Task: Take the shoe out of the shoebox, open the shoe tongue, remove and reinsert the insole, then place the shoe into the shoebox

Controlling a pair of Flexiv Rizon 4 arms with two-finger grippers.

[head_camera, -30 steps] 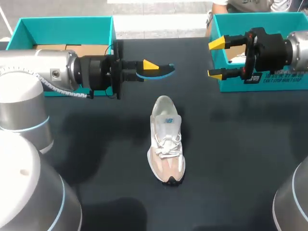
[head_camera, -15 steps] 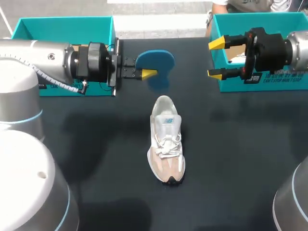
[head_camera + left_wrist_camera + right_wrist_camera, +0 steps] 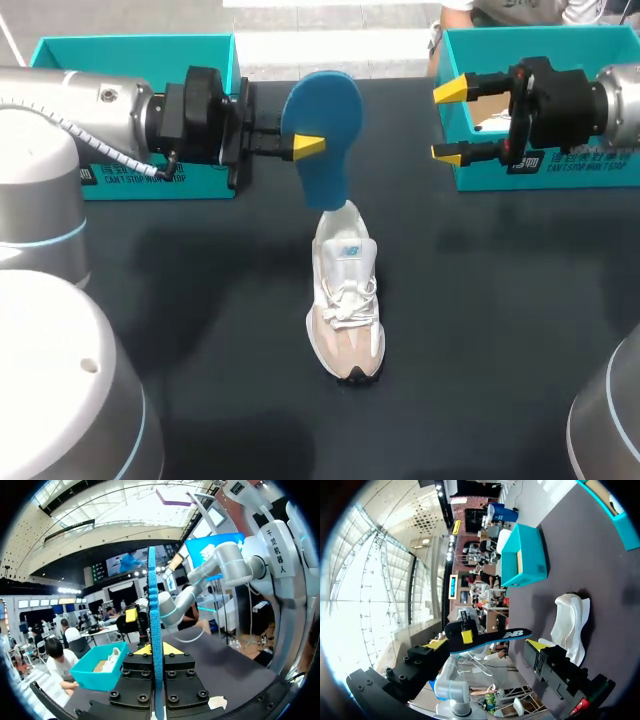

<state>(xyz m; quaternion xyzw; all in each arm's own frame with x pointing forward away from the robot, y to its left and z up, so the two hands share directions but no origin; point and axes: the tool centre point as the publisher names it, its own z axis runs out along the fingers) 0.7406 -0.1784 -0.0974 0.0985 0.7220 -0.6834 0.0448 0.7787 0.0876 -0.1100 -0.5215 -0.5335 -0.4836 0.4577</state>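
Two fingers of left gripper clamp insole, one hidden behind; right gripper spread.

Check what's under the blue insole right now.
The white sneaker stands on the table below the blue insole, which the left gripper holds. The insole's lower end covers the heel rim, so contact cannot be told.

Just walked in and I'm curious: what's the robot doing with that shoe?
The left gripper is clamped on a blue insole, holding it in the air over the heel end of the white shoe, which lies on the dark table. The right gripper hangs open and empty by the right-hand teal shoebox.
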